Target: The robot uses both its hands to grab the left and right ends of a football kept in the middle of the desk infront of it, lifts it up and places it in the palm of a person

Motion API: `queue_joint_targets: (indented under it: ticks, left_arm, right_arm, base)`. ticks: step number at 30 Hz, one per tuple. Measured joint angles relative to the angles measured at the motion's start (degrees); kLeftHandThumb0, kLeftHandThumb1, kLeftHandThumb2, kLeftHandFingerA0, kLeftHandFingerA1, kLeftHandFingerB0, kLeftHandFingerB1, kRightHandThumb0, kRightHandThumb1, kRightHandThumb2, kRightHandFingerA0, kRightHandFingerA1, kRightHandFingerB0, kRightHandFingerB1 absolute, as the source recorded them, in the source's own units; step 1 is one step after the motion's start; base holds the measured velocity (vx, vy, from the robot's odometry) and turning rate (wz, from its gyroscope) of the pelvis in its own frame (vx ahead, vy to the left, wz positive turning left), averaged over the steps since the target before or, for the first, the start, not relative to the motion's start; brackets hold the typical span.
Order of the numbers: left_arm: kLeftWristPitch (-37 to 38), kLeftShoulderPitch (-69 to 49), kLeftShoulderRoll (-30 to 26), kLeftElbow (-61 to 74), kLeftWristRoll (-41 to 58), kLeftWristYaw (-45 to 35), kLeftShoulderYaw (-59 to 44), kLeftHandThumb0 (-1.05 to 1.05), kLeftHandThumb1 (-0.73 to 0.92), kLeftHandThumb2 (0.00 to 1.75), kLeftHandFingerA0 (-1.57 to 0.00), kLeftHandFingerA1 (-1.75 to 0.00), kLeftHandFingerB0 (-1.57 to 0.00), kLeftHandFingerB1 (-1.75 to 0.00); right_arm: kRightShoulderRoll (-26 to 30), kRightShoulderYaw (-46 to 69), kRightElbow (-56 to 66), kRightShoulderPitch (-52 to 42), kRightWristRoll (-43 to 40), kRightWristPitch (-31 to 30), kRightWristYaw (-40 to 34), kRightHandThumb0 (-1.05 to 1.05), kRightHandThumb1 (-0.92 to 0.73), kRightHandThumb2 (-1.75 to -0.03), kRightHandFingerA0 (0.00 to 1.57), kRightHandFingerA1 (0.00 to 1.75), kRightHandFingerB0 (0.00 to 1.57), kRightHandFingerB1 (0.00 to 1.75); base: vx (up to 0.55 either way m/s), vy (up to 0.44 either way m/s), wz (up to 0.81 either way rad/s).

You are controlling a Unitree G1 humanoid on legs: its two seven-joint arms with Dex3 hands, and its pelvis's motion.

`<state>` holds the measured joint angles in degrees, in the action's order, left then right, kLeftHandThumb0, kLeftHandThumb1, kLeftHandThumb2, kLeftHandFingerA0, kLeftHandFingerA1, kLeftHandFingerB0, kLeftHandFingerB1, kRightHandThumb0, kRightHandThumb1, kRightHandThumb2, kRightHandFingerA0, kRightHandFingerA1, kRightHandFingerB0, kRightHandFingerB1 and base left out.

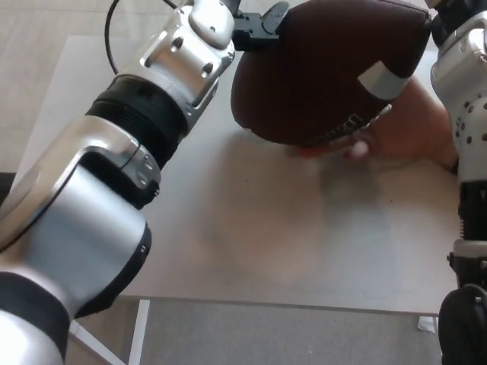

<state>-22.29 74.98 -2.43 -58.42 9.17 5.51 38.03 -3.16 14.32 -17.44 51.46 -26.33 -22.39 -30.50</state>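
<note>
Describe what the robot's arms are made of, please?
The left arm is built of chunky silver shells with rounded edges, joined by black ribbed sections, and a thin black cable loops near its wrist. Its left hand is black. The right arm has a silver casing dotted with small dark holes, with black parts lower down. A bit of black sleeve shows at the person's wrist.

Football (319,68): dark brown, white stripe near one end, white lacing, pale lettering along lower side. My left hand (259,23): black. My left arm (114,175): silver shells, black ribbed band at joint, black cable above. My right arm (464,84): silver-white, small dark dots, black lower section. Worktop (266,228): plain pale grey, soft shadow under ball. Person's hand (396,137): pinkish fingertips showing beneath ball. Floor (46,23): beige tiles at top; grey below worktop edge.
</note>
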Motion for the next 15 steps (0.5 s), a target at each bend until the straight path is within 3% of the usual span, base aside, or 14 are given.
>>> queue_joint_targets:
  ticks: [1,2,4,5,6,8,9,10,11,12,13,15]
  left_arm:
    - [0.00,0.46,0.16,-0.59,-0.59,-0.39,1.11,-0.24,0.67,0.62,-0.62,-1.35,-0.56,-0.55]
    - [0.01,1.02,0.32,-1.33,-1.41,-0.87,2.48,-0.22,0.66,0.61,-0.62,-1.41,-0.59,-0.57]
    - [0.01,2.06,0.53,-2.72,-2.85,-1.69,4.79,-0.21,0.64,0.60,-0.61,-1.31,-0.59,-0.57]
    - [0.02,2.51,0.63,-3.30,-3.47,-2.04,5.68,-0.23,0.62,0.61,-0.65,-1.38,-0.58,-0.62]
    - [0.02,3.00,0.76,-3.99,-4.21,-2.47,6.75,-0.25,0.63,0.62,-0.65,-1.47,-0.56,-0.66]
    - [0.03,3.73,1.07,-5.28,-5.72,-3.32,8.63,-0.24,0.66,0.62,-0.62,-1.41,-0.47,-0.55]
    - [0.04,3.96,1.28,-5.71,-6.32,-3.66,9.38,-0.24,0.68,0.60,-0.57,-1.17,-0.47,-0.51]
    - [0.05,4.26,1.57,-6.17,-7.05,-4.05,10.21,-0.24,0.68,0.60,-0.58,-1.17,-0.46,-0.53]
    - [0.06,4.45,1.98,-6.73,-7.90,-4.49,11.02,-0.24,0.72,0.61,-0.55,-0.95,-0.46,-0.51]
    - [0.06,4.53,2.25,-7.07,-8.46,-4.78,11.58,-0.24,0.72,0.61,-0.55,-0.95,-0.46,-0.51]
    - [0.09,4.57,2.50,-7.49,-9.29,-5.17,12.43,-0.28,0.72,0.63,-0.63,-1.41,-0.55,-0.79]
    - [0.34,4.54,2.96,-7.90,-10.82,-5.62,13.78,-0.30,0.74,0.64,-0.63,-1.50,-0.56,-0.83]
  right_arm:
    - [0.00,0.37,-0.77,0.24,-0.01,0.07,0.00,-0.21,-0.70,-0.86,0.99,1.61,0.70,0.99]
    - [0.01,0.93,-1.83,0.48,-0.03,0.20,0.00,-0.25,-0.68,-0.77,1.05,1.49,0.78,0.93]
    - [0.04,1.99,-3.93,0.79,0.01,0.46,-0.04,-0.21,-0.71,-0.80,1.06,1.48,0.77,0.92]
    - [0.05,2.39,-4.95,0.84,0.04,0.63,-0.06,-0.22,-0.73,-0.79,1.06,1.50,0.76,0.94]
    - [0.09,2.83,-6.22,0.88,0.11,0.95,-0.08,-0.19,-0.66,-0.83,1.07,1.50,0.74,0.89]
    - [0.29,3.55,-8.69,0.88,0.49,1.73,-0.21,-0.20,-0.68,-0.83,1.08,1.47,0.73,0.83]
    - [0.37,3.82,-9.77,0.76,0.71,2.02,-0.33,-0.22,-0.73,-0.84,1.05,1.40,0.71,0.79]
    - [0.41,4.13,-11.06,0.53,0.99,2.41,-0.47,-0.22,-0.73,-0.83,1.01,1.44,0.73,0.84]
    - [0.52,4.46,-12.09,0.27,1.28,3.00,-0.69,-0.22,-0.74,-0.80,1.03,1.51,0.73,0.83]
    - [0.63,4.70,-12.63,0.04,1.47,3.49,-0.86,-0.22,-0.74,-0.80,1.03,1.51,0.73,0.83]
    - [0.70,4.96,-13.20,-0.41,1.72,4.19,-1.04,-0.23,-0.75,-0.77,1.04,1.50,0.75,0.85]
    - [0.70,5.39,-13.58,-1.90,2.16,5.40,-1.35,-0.31,-0.74,-0.79,1.03,1.44,0.73,0.87]
  base:
    - [0.00,0.000,0.00]
    - [0.00,0.000,0.00]
    - [0.00,0.000,0.00]
    - [0.00,0.000,0.00]
    - [0.00,0.000,0.00]
    - [0.00,0.000,0.00]
    - [0.00,0.000,0.00]
    - [0.00,0.000,0.00]
    - [0.00,0.000,0.00]
    - [0.00,0.000,0.00]
    - [0.00,0.000,0.00]
    - [0.00,0.000,0.00]
